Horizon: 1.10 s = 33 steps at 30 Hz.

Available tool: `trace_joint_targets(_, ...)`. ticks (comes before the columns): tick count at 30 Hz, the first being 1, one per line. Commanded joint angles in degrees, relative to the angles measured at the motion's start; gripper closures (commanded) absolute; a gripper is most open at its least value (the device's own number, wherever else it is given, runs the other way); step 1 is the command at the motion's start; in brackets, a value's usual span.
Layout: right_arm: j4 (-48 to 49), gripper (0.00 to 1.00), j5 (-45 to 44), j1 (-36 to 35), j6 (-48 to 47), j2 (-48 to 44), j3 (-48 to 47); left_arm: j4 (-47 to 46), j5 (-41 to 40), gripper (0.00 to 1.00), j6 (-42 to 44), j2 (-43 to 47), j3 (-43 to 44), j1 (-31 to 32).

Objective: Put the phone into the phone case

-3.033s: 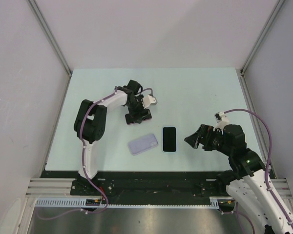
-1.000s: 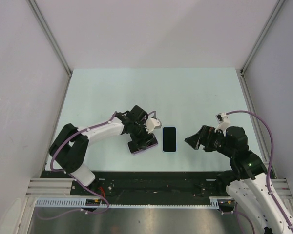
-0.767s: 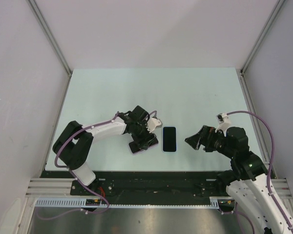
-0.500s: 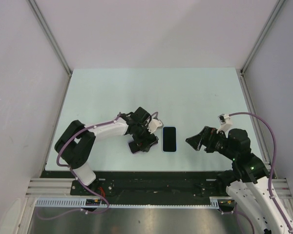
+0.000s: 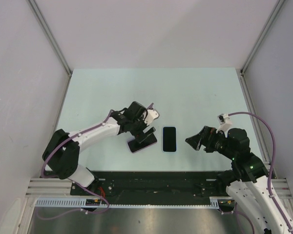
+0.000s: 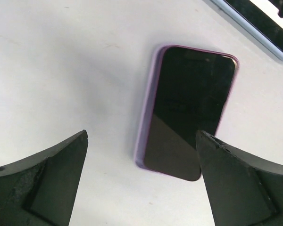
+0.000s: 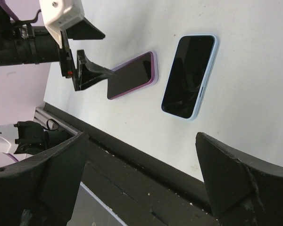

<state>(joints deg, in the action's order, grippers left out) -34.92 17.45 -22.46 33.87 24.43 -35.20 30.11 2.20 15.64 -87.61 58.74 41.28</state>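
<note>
A black-screened phone (image 5: pixel 142 143) lies face up inside the lilac phone case (image 6: pixel 145 122) on the table. In the left wrist view the phone (image 6: pixel 188 113) fills the case, whose purple rim shows around it. My left gripper (image 5: pixel 145 129) hovers just above and behind it, open and empty, with the phone seen between its fingers (image 6: pixel 42 174). It also shows in the right wrist view (image 7: pixel 85 61), above the cased phone (image 7: pixel 132 75). My right gripper (image 5: pixel 190 140) is open and empty, raised to the right of the phones.
A second phone with a light blue edge (image 5: pixel 169 139) lies flat just right of the cased phone, also in the right wrist view (image 7: pixel 188 75) and the left wrist view (image 6: pixel 259 23). The table's black front edge (image 7: pixel 146 160) runs close below both phones.
My left gripper carried the phone down onto the lilac case, pressed on it, then let go and lifted back. The phone stays in the case. The right arm barely moved.
</note>
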Motion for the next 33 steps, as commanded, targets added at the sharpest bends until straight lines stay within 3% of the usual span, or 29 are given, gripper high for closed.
trace_joint_targets(1,0.9,0.00,0.3,0.0,0.1,-0.3,0.0,-4.4,-7.0,0.00,-2.5,3.1,-0.6,-2.3)
trace_joint_targets(9,1.0,0.00,0.3,0.0,0.1,-0.3,0.1,-2.6,8.3,0.00,2.8,-1.9,-1.4,-3.4)
trace_joint_targets(24,0.8,0.00,0.0,0.1,-0.6,-0.3,0.2,-0.8,11.1,0.00,5.2,-7.7,-1.9,-0.8)
trace_joint_targets(33,0.8,0.00,0.0,0.1,-0.6,-0.3,0.1,0.1,11.9,0.00,4.9,-5.1,0.0,-0.7)
